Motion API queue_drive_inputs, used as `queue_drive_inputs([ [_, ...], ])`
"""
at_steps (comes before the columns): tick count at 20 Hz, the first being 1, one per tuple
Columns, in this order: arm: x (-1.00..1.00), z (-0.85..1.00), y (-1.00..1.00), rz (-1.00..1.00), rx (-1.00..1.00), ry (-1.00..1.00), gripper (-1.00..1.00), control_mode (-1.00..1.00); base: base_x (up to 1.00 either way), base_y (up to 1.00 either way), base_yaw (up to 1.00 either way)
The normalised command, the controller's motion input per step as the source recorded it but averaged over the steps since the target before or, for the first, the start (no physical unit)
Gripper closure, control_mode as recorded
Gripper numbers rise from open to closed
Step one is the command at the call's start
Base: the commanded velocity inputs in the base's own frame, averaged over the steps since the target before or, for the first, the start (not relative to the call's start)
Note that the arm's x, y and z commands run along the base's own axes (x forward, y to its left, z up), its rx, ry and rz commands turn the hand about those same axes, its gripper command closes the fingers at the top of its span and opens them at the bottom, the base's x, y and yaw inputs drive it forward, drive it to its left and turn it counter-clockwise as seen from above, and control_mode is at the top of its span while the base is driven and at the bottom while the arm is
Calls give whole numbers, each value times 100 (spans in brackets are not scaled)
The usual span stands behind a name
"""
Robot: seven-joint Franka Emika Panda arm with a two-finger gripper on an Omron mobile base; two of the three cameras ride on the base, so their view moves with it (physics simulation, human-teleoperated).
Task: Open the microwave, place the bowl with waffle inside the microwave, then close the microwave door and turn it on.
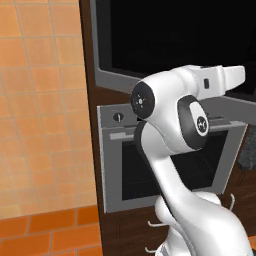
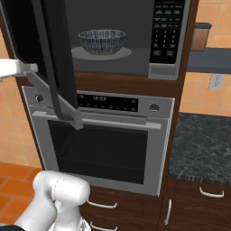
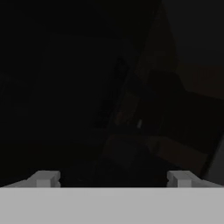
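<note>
The end effector has its two grey fingertips spread wide apart, facing a dark glossy surface with faint brownish reflections.

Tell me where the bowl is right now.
In the right base view the bowl sits on the round turntable plate inside the microwave, left of its keypad and above the oven.
</note>
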Motion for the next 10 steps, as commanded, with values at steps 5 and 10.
queue_drive_inputs([
  [5, 51, 0, -23, 0, 0, 3, -100, -100, 0, 0, 0],
  [10, 40, 0, -23, 1, 0, 0, -100, -100, 0, 0, 0],
])
